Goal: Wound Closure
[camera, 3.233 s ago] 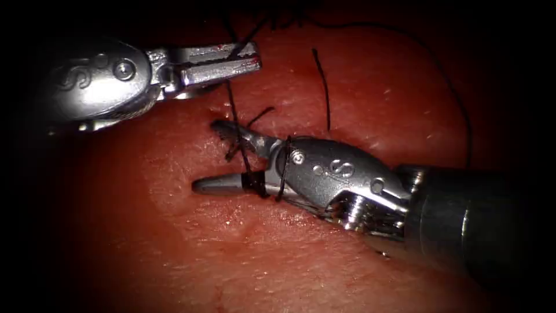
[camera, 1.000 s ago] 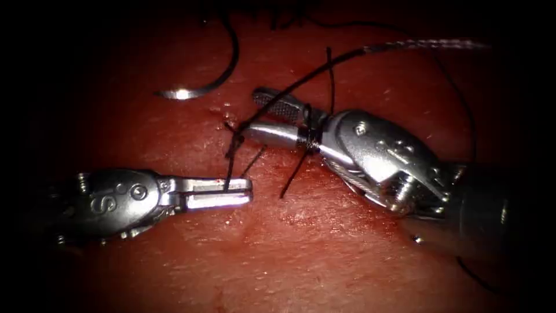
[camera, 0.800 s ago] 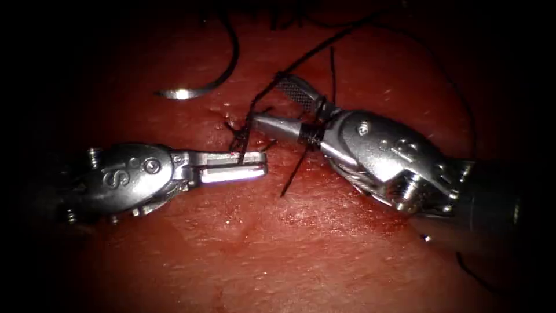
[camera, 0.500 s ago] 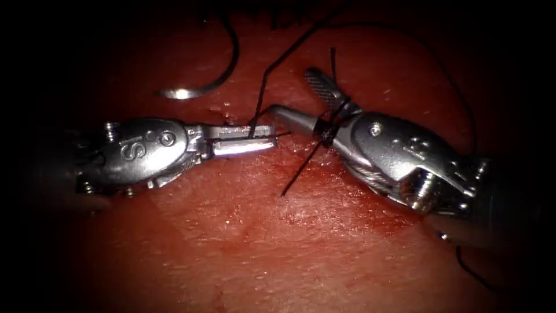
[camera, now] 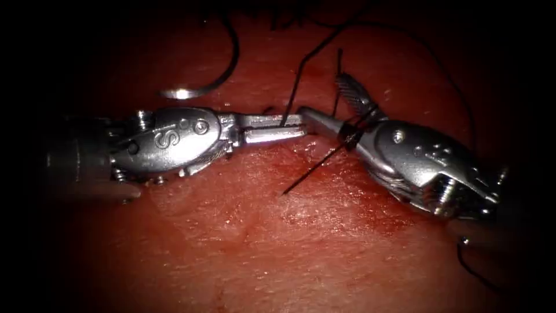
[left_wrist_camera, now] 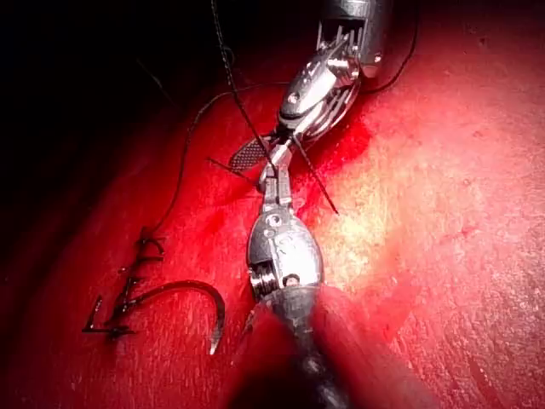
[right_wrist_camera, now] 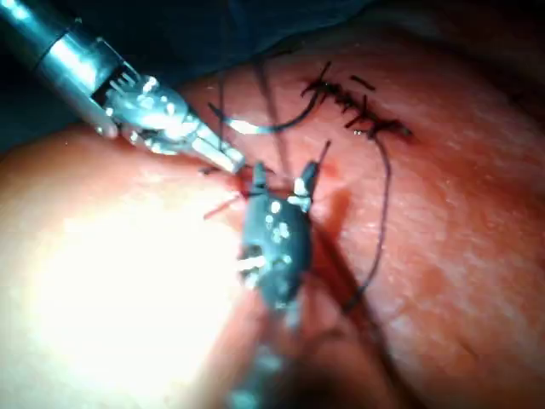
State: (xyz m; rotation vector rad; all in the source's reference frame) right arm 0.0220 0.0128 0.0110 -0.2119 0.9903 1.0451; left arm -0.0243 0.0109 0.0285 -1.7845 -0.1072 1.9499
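Lying free on tissue (camera: 278, 232), needle (camera: 202, 87) well apart from both hands | left hand (camera: 289, 124) clamps thread (camera: 307, 58) | right hand (camera: 330, 104) spread, thread looped around it.

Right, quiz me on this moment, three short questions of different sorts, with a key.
1. True or false: the right gripper holds the needle.
2. The left gripper is shut on: A) the thread; B) the needle; C) the tissue.
3. In a few words: where is the needle?

Key
1. False: the right gripper is open, with thread looped round it near the hinge.
2. A.
3. Lying on the tissue above the left tool in the endoscope view, held by neither gripper.
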